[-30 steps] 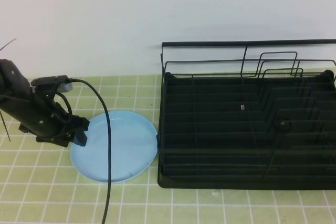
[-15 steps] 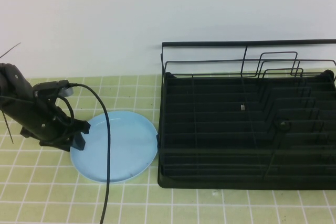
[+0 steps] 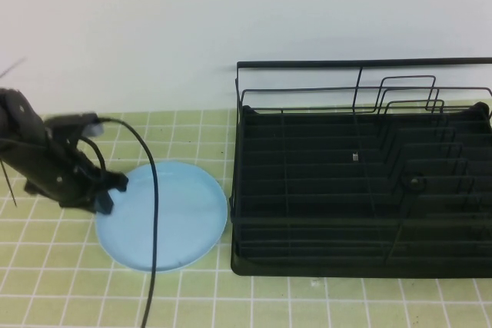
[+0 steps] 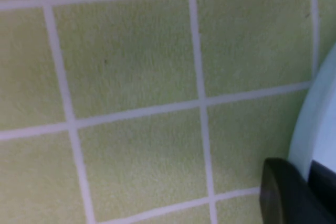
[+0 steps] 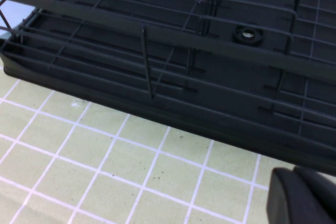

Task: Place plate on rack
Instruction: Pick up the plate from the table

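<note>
Plate [image 3: 169, 217] dragged leftward beside rack [image 3: 361, 190], left gripper [image 3: 106, 193] fingers clamped on its rim, right gripper [image 5: 302, 198] unclear.

My worktop [image 3: 46, 282] is a field of pale yellow-green squares with white grout lines, running from the lower left of the frame to the lower right, up to a white wall. Two things lie directly on it. The plate [image 3: 177, 224], light blue and round, lies flat at lower left of centre. The rack [image 3: 361, 190], black wire on a black tray base, fills the right half, just beside the plate. My left jaws sit at the plate's left rim.
</note>
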{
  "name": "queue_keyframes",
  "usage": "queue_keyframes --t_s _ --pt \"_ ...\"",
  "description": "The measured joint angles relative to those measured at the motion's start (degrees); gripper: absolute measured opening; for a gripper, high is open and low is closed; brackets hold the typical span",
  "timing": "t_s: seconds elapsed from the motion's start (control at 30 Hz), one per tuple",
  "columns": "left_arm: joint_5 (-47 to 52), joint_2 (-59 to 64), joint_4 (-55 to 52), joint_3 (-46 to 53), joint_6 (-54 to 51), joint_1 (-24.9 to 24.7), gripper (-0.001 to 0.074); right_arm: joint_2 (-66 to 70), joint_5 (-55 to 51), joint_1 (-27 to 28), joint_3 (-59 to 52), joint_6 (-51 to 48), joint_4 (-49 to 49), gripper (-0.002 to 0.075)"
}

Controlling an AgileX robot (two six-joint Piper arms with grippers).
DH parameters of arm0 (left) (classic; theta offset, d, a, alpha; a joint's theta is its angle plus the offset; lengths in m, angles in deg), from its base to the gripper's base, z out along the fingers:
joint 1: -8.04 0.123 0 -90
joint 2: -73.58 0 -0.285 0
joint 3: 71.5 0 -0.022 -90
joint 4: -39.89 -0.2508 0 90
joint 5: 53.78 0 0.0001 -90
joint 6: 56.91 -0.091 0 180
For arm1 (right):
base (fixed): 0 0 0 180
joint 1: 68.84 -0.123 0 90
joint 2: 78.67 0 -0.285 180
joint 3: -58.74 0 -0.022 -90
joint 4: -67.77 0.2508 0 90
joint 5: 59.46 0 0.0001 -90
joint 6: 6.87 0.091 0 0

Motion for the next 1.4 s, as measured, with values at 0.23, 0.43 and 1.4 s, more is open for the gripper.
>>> queue_keyframes --t_s 0.23,0.43,1.4 --pt "-1.0 -9.0 -2.3 -2.2 1.6 0.0 0.0 0.0 0.0 0.0 0.0 0.0 0.0 -0.0003" --pt "-3.1 -19.2 -2.4 -2.2 1.4 0.0 0.0 0.0 0.2 0.0 0.0 0.0 0.1 -0.0003" --pt "3.0 2.1 -4.0 -3.2 -1.1 0.0 0.034 0.0 -0.5 0.0 0.0 0.0 0.7 -0.0003"
